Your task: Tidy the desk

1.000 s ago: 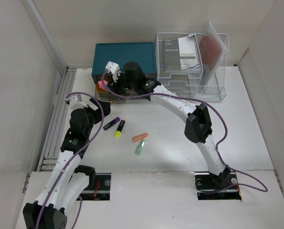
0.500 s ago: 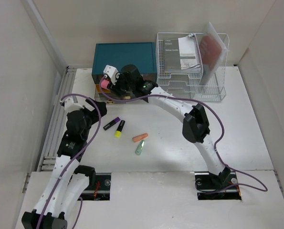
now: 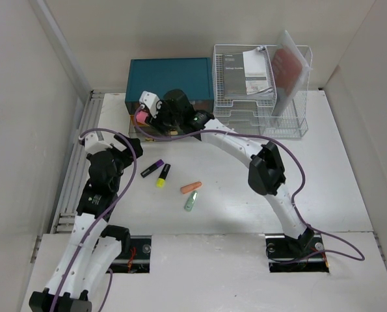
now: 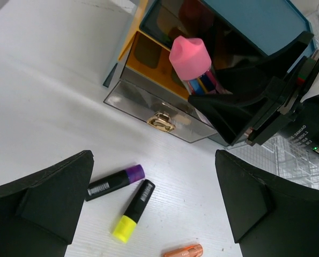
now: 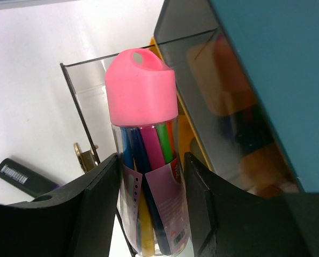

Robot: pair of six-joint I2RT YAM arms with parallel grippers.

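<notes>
On the white desk (image 3: 245, 214), my right gripper (image 3: 147, 110) is shut on a clear tube of coloured pens with a pink cap (image 5: 143, 134). It holds the tube over the open lower drawer (image 4: 162, 121) of the teal drawer chest (image 3: 170, 75). My left gripper (image 3: 121, 153) is open and empty, above the desk left of the markers. In the left wrist view a purple-capped marker (image 4: 113, 182), a yellow-capped marker (image 4: 133, 210) and an orange marker (image 4: 183, 250) lie between and below my left gripper's fingers (image 4: 52, 198).
A green marker (image 3: 190, 201) lies near the orange one (image 3: 190, 187). A white wire rack (image 3: 261, 84) with papers and a red folder stands at the back right. The drawer has a smoky clear front with a gold handle. Pale walls stand on both sides.
My right gripper has stayed almost still with the pen tube over the open drawer. My left arm has drawn back a little to the left.
</notes>
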